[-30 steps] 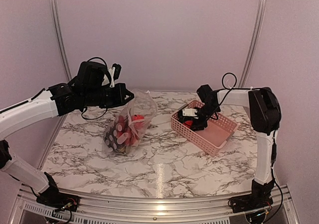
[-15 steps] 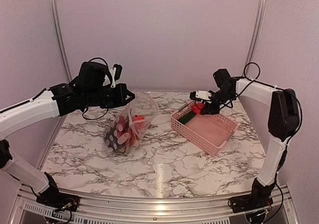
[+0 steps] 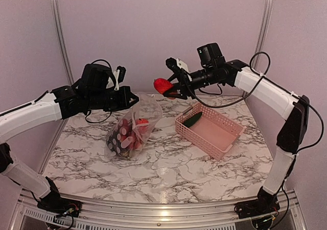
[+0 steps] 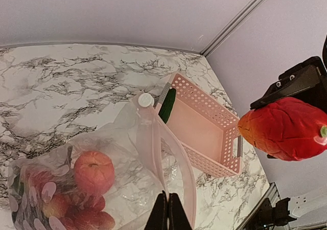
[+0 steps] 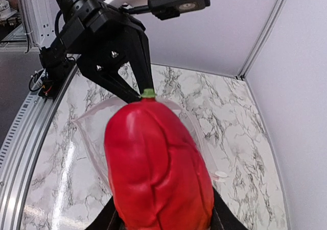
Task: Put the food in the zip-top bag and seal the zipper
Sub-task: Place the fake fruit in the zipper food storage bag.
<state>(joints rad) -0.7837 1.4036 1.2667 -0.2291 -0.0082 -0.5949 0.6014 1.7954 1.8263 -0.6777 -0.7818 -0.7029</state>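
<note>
The clear zip-top bag (image 3: 134,123) stands on the marble table, its mouth held up and open. It holds red round fruits (image 4: 93,171) and other pieces. My left gripper (image 3: 134,101) is shut on the zipper strip (image 4: 153,148) at the bag's mouth edge. My right gripper (image 3: 171,89) is shut on a red pepper-like fruit (image 3: 162,85) and holds it in the air to the right of and above the bag mouth. The fruit fills the right wrist view (image 5: 156,168), with the open bag (image 5: 87,138) below it. A green cucumber (image 3: 193,119) lies in the pink basket.
The pink perforated basket (image 3: 219,138) sits at the right of the table, also in the left wrist view (image 4: 225,138). The back wall and metal corner posts (image 3: 261,36) stand close behind both arms.
My right gripper lifted the red fruit out of the pink basket and carried it up and left toward the bag mouth. The left arm and the bag have stayed still.
</note>
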